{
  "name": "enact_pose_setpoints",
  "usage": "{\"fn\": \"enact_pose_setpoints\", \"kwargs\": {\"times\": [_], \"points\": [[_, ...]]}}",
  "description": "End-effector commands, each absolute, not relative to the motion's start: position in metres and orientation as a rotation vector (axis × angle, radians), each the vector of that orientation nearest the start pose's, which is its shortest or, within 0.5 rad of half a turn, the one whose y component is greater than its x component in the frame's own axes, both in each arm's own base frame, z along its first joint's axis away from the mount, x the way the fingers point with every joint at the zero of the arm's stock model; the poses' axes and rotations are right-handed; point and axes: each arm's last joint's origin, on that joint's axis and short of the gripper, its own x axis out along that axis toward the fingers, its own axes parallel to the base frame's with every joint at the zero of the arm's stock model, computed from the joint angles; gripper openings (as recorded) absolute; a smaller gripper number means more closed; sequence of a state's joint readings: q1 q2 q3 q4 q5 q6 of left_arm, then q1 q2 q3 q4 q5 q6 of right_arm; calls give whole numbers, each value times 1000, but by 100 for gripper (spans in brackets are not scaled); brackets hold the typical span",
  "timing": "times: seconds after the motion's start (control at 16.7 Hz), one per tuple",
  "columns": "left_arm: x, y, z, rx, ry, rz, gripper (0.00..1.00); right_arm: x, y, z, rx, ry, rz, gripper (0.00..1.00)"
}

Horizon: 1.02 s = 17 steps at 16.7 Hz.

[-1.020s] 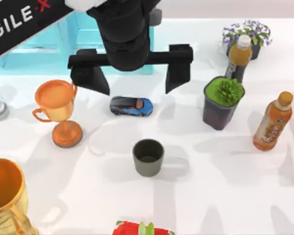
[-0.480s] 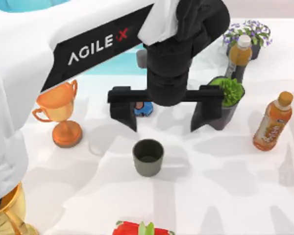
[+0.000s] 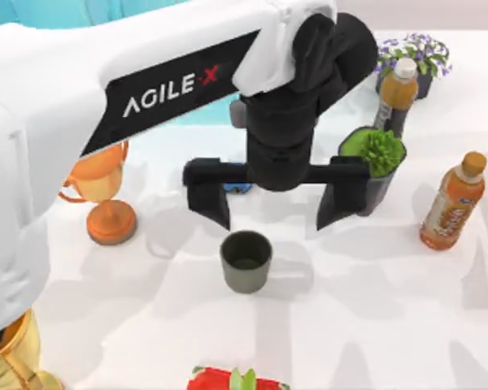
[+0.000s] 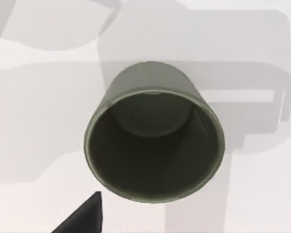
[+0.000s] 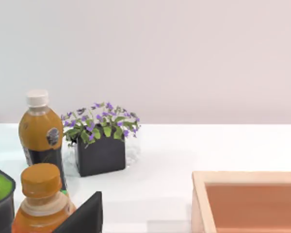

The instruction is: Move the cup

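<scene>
Small matte grey-olive tumbler cup upright; left gripper above, slightly behind cup, fingers wide apart.

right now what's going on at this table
The left arm has swung in over the middle of the table, and its left gripper hangs open just behind the cup, not touching it. The cup stands upright and empty on the white table; the left wrist view looks straight down into it. The green potted plant and orange bottle stand to the right.
</scene>
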<state>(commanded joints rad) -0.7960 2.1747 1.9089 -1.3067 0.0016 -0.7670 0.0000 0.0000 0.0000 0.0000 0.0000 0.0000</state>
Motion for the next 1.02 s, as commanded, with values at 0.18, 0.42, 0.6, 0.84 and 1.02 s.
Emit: {"fn": "enact_pose_setpoints", "kwargs": {"times": [0.18,0.42,0.6,0.84,1.02], "points": [[303,-303,180,17,1571,-14,100,106,-1,160,0,0,0,100],[301,-301,143,17,1571,-14,100,106,-1,160,0,0,0,100],[300,-301,138,17,1571,-14,100,106,-1,160,0,0,0,100],[300,-301,138,17,1571,-14,85,106,-1,160,0,0,0,100],[300,-301,138,17,1571,-14,62,106,-1,160,0,0,0,100]]}}
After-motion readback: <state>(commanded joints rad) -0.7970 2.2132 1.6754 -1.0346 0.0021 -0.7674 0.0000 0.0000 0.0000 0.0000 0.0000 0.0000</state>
